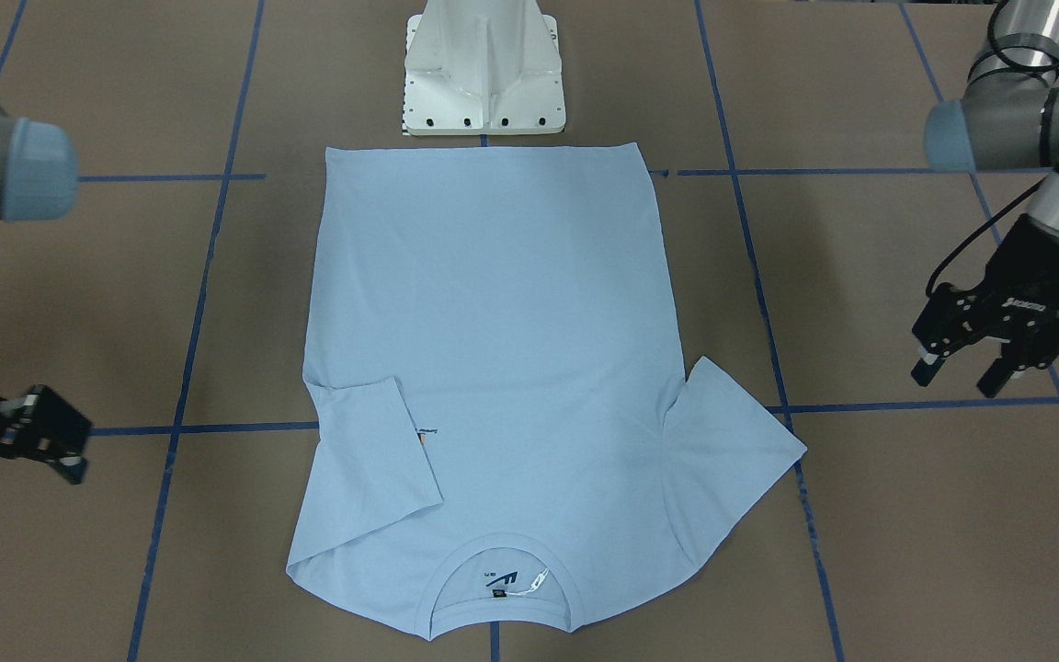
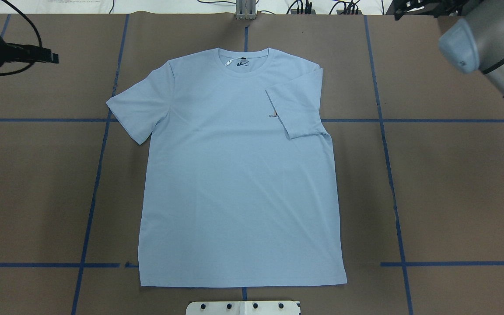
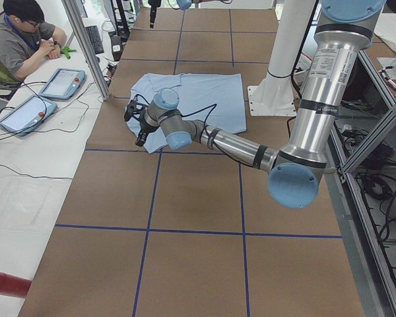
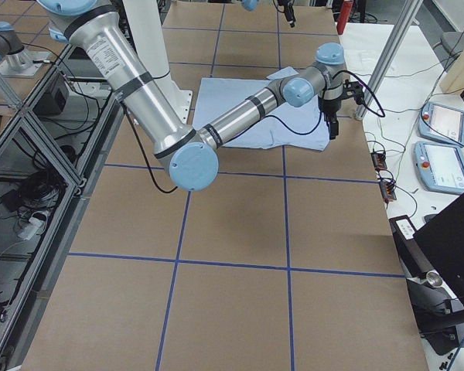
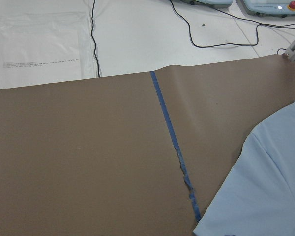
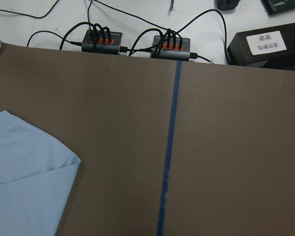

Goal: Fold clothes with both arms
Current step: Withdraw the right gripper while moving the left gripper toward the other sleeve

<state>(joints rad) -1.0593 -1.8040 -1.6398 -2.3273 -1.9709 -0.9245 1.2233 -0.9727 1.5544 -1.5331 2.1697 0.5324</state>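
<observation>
The clothes are one light blue T-shirt [image 2: 239,175] lying flat on the brown table, collar [image 1: 500,579] on the side away from the robot. One sleeve [image 2: 293,107] is folded in over the chest and half covers the small print. The other sleeve [image 2: 140,105] lies spread out. My left gripper [image 1: 962,375] hangs open and empty above bare table, off to the side of the spread sleeve. Beyond the folded sleeve's side my right gripper [image 1: 15,460] sits partly cut by the frame edge, its fingers apart with nothing in them. Both wrist views show only a shirt edge [image 5: 265,191] [image 6: 24,177].
The white pedestal base [image 1: 483,74] stands just behind the shirt's hem. Blue tape lines [image 2: 387,175] cross the brown table cover. A person [image 3: 23,39] sits at a side table with teach pendants [image 3: 63,82]. Cabled boxes [image 6: 101,39] lie past the far table edge.
</observation>
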